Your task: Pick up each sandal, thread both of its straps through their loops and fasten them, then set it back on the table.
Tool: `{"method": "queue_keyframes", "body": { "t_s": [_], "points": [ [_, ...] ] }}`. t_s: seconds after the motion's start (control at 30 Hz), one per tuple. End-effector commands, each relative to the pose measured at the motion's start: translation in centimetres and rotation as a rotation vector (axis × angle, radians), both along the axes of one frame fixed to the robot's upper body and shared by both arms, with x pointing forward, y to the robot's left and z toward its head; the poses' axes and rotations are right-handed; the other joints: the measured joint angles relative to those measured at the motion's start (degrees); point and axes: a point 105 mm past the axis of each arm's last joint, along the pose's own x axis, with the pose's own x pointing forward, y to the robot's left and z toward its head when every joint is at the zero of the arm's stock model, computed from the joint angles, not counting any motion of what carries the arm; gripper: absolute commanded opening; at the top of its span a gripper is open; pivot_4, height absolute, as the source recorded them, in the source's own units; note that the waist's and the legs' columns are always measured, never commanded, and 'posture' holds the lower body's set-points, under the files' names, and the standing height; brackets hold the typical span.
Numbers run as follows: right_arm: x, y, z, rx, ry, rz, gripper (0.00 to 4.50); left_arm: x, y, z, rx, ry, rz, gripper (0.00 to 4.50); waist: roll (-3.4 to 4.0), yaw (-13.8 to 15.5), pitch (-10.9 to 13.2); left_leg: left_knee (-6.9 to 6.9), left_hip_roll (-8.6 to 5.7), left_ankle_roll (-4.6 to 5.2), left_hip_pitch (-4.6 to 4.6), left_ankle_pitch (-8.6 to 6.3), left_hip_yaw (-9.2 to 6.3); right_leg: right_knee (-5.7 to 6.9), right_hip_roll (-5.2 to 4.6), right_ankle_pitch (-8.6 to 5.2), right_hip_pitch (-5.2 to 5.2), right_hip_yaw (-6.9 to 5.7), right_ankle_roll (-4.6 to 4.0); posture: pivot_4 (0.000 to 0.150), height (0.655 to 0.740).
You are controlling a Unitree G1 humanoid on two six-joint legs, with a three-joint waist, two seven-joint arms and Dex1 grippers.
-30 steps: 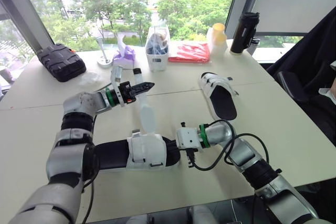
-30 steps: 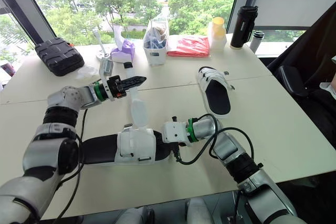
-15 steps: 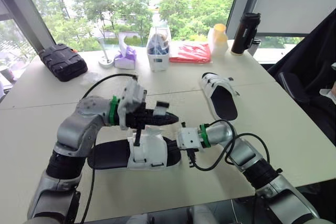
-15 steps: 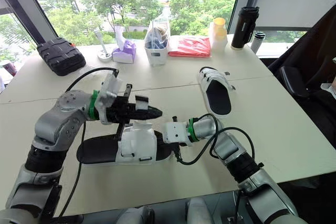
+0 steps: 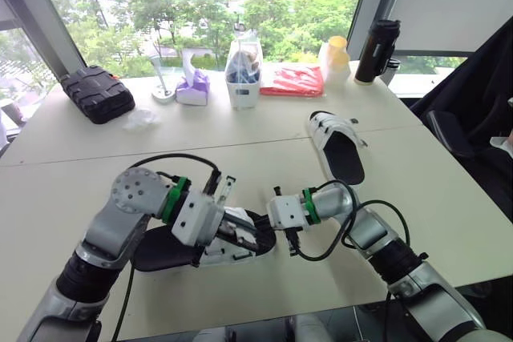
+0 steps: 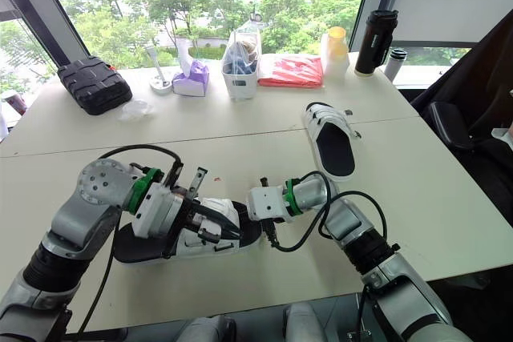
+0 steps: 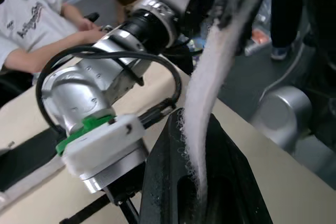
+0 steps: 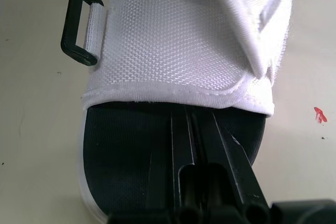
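Left claw, pinching strap, is still raised above sandal; right claw, pressed together, pins toe. Fastening appears underway.

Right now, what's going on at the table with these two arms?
The left tool is up above the near sandal, shut on its white strap. The right tool, fingers together, presses on the black insole at that sandal's other end, apparently to steady it. The black loop beside the upper has nothing threaded through it. The second sandal lies on the table farther off to the right, with neither arm touching it.
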Motion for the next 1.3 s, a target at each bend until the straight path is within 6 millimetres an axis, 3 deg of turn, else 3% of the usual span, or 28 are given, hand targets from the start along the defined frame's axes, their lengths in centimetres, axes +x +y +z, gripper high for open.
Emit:
{"method": "queue_keyframes", "body": {
  "t_s": [0.03,0.1,0.2,0.43,0.57,1.07,1.2,1.3],
  "points": [
    [-0.9,-0.6,-3.1,-0.107,0.093,0.009,0.00,-0.9,-0.1,-0.1,0.016,-0.136,-0.085,0.03,0.00,-0.1,0.0,0.00,0.00,0.00,0.01,0.00,0.00,0.00,0.00,0.00,0.00,0.00,0.00,0.150,0.7400],
    [-0.8,-0.6,-3.1,-0.107,0.092,0.007,0.00,-0.9,-0.1,-0.4,0.023,-0.162,-0.098,0.03,0.00,-0.1,0.0,0.00,0.00,0.00,0.01,0.00,0.00,0.00,0.00,0.00,0.00,0.00,0.00,0.150,0.7400],
    [-0.7,-0.6,-3.1,-0.108,0.090,0.005,0.00,-1.1,-0.1,-0.7,0.022,-0.195,-0.128,0.83,0.00,0.0,0.0,0.00,0.00,0.00,0.02,0.00,0.00,0.01,0.00,0.00,0.01,0.00,0.00,0.150,0.7400],
    [-0.5,-0.8,-3.0,-0.111,0.084,-0.001,0.00,-1.6,-0.6,0.6,-0.066,-0.230,-0.177,4.34,0.01,0.0,0.0,0.05,0.00,0.01,0.07,0.00,0.00,0.02,0.00,0.00,0.09,0.00,0.00,0.150,0.7400],
    [-0.4,-0.8,-3.0,-0.113,0.081,0.000,0.00,-1.9,-0.5,1.6,-0.091,-0.245,-0.196,4.43,0.01,0.0,0.0,0.07,0.00,0.01,0.07,0.00,-0.01,0.04,0.00,0.00,0.10,-0.01,0.00,0.150,0.7400],
    [-0.3,-0.8,-3.1,-0.121,0.069,0.019,0.00,-1.0,3.8,3.9,-0.007,-0.373,-0.103,4.43,0.02,-0.1,0.0,0.07,0.01,0.01,0.12,0.00,-0.01,0.07,0.02,0.00,0.12,-0.01,0.00,0.150,0.7400],
    [-0.3,-0.8,-3.1,-0.120,0.067,0.021,0.00,1.1,6.1,4.6,0.025,-0.365,0.051,4.43,0.02,-0.2,0.0,0.07,0.01,0.01,0.15,0.00,0.00,0.09,0.02,0.00,0.13,-0.01,0.00,0.150,0.7400],
    [-0.4,-0.8,-3.1,-0.120,0.066,0.021,0.00,2.5,7.2,6.3,-0.059,-0.177,0.230,4.43,0.01,-0.2,0.0,0.06,0.01,0.02,0.14,0.00,-0.01,0.10,0.04,-0.01,0.13,-0.03,0.01,0.150,0.7400]
  ]
}}
